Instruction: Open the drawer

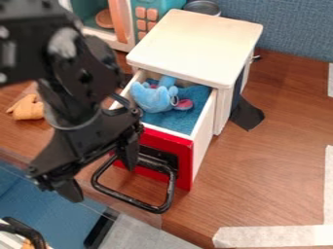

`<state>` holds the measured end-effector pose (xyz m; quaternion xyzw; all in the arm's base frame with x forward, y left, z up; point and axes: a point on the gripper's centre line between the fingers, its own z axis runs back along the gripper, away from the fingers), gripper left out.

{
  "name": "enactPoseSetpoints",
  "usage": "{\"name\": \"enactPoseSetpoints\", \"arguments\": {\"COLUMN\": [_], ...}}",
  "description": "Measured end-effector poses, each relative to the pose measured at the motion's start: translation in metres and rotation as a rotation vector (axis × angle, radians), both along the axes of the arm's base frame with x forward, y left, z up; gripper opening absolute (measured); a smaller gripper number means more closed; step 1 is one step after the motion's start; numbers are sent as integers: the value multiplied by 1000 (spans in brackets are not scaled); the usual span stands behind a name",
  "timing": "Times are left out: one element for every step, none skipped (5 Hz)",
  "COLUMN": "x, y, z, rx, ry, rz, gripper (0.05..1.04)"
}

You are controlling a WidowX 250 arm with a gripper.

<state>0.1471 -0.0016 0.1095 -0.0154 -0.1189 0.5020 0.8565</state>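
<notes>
Tool [101,179] released, fingers spread wide, one at the black handle [132,201], contact unclear

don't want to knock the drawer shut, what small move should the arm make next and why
I'd likely ease the tool up, clear of the handle. The drawer already stands open, with the blue plush toy inside in plain sight, and one spread finger hangs close by the handle, so a sideways move might catch it.

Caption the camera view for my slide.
Open red-fronted drawer with a blue plush toy inside, the black gripper at its handle.
</notes>
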Motion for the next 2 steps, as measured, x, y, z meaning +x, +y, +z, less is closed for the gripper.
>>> {"name": "enactPoseSetpoints", "arguments": {"x": [-9,-20], "y": [-5,-17], "z": [6,15], "rx": [-17,-1], "ry": [45,67], "rz": [-112,-279], "gripper": [1000,1000]}}
